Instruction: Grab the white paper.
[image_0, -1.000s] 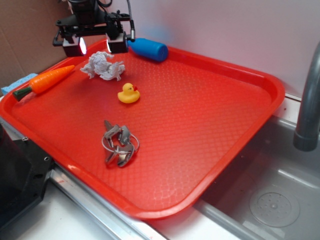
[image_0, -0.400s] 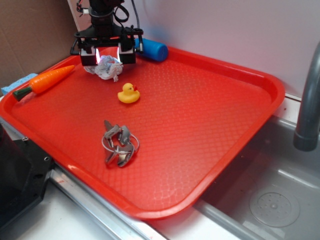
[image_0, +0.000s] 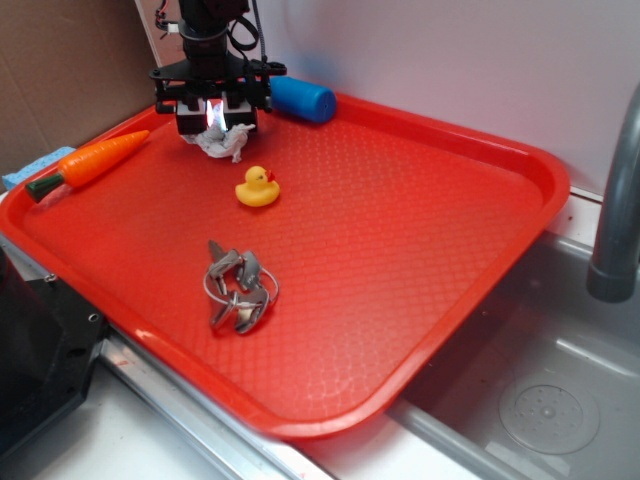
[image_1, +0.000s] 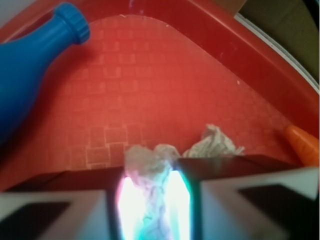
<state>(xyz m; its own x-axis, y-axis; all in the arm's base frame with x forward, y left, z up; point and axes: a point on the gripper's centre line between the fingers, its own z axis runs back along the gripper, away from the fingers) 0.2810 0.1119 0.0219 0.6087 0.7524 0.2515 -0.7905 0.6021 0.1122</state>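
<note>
The black arm comes straight down at the far left corner of the red tray (image_0: 420, 250), and its jaws are closed on the white paper (image_0: 222, 140), which sits on the tray floor between the orange toy carrot (image_0: 95, 158) and the blue bottle (image_0: 300, 98). In the wrist view the gripper (image_1: 154, 205) presses the wad from both sides, and a strong white and green glow between the jaws washes out the squeezed part of the paper. A wrinkled flap comes out past the right jaw and rests on the tray. From the outside view the upper half of the paper is hidden under the gripper body; only the lower crumpled edge shows. The arm is cut off at the top of that view. The paper looks thin and soft, like tissue, with many irregular folds. The tray is hard plastic with a fine grid pattern and a raised rounded rim. The yellow rubber duck (image_0: 258, 187) stands just in front of the paper, apart from it, and a bunch of silver keys (image_0: 238, 288) lies nearer to the outside camera. The bottle lies on its side, smooth, with a ribbed cap.
</note>
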